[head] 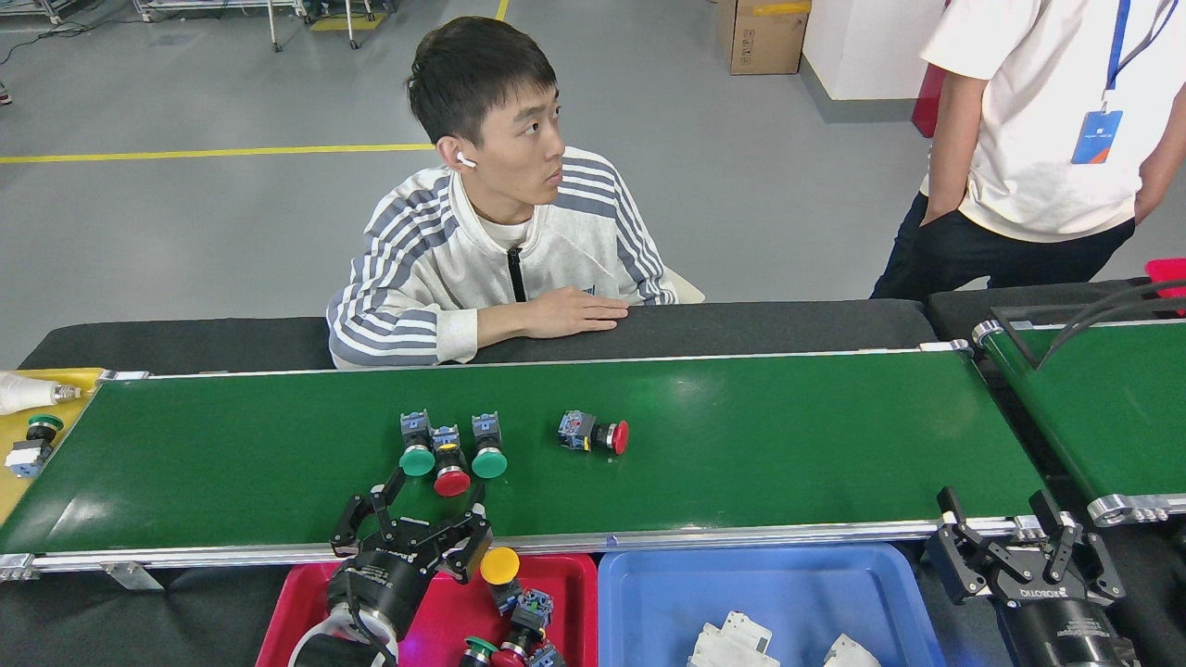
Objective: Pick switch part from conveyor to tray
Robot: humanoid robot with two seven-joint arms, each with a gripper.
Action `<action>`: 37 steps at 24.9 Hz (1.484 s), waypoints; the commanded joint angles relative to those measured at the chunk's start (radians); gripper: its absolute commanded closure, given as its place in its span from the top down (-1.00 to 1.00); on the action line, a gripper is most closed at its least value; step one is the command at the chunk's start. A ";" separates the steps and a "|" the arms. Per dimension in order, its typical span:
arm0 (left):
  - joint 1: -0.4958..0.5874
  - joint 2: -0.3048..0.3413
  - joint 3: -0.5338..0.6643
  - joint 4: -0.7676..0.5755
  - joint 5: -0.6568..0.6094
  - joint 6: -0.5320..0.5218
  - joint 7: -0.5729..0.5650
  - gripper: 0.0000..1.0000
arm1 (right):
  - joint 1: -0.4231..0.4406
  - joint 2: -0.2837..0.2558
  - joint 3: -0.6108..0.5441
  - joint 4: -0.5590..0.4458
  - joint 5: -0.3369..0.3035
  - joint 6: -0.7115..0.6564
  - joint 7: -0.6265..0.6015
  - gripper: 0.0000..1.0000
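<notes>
Green conveyor (pixel 741 445) runs left-right in front of you, carrying three switches (pixel 451 454) clustered mid-belt and a red-capped switch (pixel 593 434) lying just right of them. Your left gripper (pixel 422 519), jaws spread and empty, sits at the near rail just near of the cluster, above the red tray (pixel 574 593). Your right gripper (pixel 1010 537), jaws spread, sits at the near right rail by the blue tray (pixel 788 593).

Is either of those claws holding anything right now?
No. The left gripper is open above the conveyor, near the switches; the right gripper is open and empty.
</notes>
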 commanded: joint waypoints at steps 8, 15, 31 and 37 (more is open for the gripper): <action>-0.098 0.006 0.083 0.119 -0.003 0.020 -0.008 0.99 | -0.005 -0.010 0.003 -0.010 -0.003 -0.045 -0.001 1.00; -0.201 0.012 0.081 0.264 -0.003 0.152 -0.002 0.42 | -0.003 -0.010 0.003 -0.010 -0.002 -0.046 0.004 1.00; 0.063 0.038 0.100 -0.121 0.027 -0.193 0.005 -0.68 | -0.002 -0.007 0.003 -0.010 -0.003 -0.045 0.010 1.00; 0.293 0.033 0.152 -0.338 0.033 -0.515 0.001 0.15 | -0.002 -0.007 0.003 -0.010 -0.002 -0.045 0.010 1.00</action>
